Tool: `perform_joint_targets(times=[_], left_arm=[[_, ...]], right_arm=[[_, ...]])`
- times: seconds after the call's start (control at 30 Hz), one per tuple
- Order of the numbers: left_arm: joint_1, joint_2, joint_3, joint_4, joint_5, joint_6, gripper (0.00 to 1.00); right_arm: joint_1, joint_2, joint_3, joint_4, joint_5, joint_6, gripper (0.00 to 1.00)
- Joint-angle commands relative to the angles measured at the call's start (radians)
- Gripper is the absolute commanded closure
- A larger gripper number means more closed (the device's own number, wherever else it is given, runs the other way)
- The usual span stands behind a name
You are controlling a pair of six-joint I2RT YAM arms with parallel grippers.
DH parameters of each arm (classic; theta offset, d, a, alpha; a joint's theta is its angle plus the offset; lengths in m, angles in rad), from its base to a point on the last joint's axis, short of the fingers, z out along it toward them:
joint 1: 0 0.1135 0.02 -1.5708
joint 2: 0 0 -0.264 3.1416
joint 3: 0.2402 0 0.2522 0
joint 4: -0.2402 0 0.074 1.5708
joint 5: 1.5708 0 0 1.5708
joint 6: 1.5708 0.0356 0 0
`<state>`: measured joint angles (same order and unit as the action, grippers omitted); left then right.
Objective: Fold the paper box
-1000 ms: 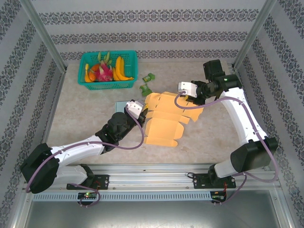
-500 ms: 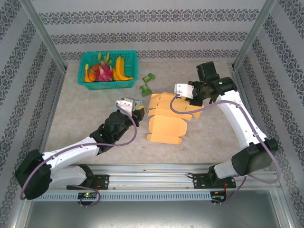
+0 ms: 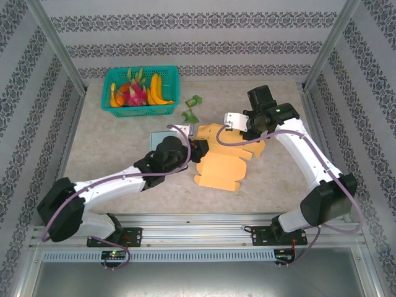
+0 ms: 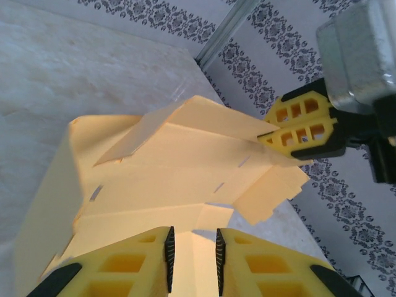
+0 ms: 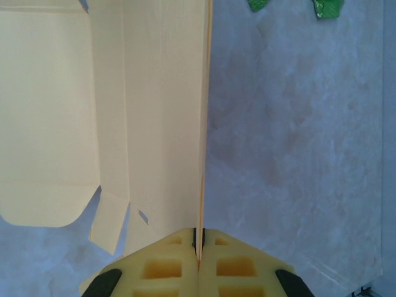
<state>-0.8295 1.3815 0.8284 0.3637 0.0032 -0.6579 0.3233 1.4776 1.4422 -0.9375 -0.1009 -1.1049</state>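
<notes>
Marbled table [image 3: 111, 154], paper box [image 3: 224, 168] pinched in right end effector [image 5: 199, 238], left end effector [image 4: 192, 241] parted

Matt, smooth card on the paper box [image 3: 223, 167]; a plastic mesh basket [image 3: 141, 111]; a dull, stone-mottled tabletop [image 3: 105, 148].

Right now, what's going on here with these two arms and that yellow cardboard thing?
The two arms are folding a yellow paper box in the middle of the table. The right gripper is pinched shut on the thin edge of one panel, holding it up. The left gripper sits at the box's opposite side, jaws slightly apart at a flap, not clamped. The box is partly shaped, with several flaps loose. A green basket of fruit stands at the back left.
</notes>
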Motion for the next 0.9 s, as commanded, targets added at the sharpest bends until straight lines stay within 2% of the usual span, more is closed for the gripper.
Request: perform_joint_targets(times=[0.0, 0.17, 0.37, 0.47, 0.6, 0.87], left_arm=[[0.017, 0.079, 0.069, -0.021, -0.028, -0.023, 0.74], [0.065, 0.130, 0.084, -0.012, -0.055, -0.038, 0.75], [0.095, 0.093, 0.039, -0.019, -0.095, -0.032, 0.75], [0.137, 0.063, 0.015, -0.045, -0.098, -0.046, 0.75], [0.189, 0.032, -0.007, -0.050, -0.058, -0.057, 0.74], [0.152, 0.099, 0.068, -0.019, 0.096, -0.064, 0.75]], right_arm=[[0.009, -0.006, -0.024, 0.004, -0.005, 0.006, 1.00], [0.006, -0.042, -0.063, 0.020, -0.026, -0.026, 1.00], [0.002, -0.056, -0.074, 0.031, -0.038, -0.033, 1.00], [0.004, -0.067, -0.094, 0.039, -0.055, -0.046, 1.00], [0.005, -0.094, -0.141, 0.079, -0.055, -0.058, 1.00], [0.020, -0.091, -0.149, 0.123, -0.026, -0.006, 1.00]])
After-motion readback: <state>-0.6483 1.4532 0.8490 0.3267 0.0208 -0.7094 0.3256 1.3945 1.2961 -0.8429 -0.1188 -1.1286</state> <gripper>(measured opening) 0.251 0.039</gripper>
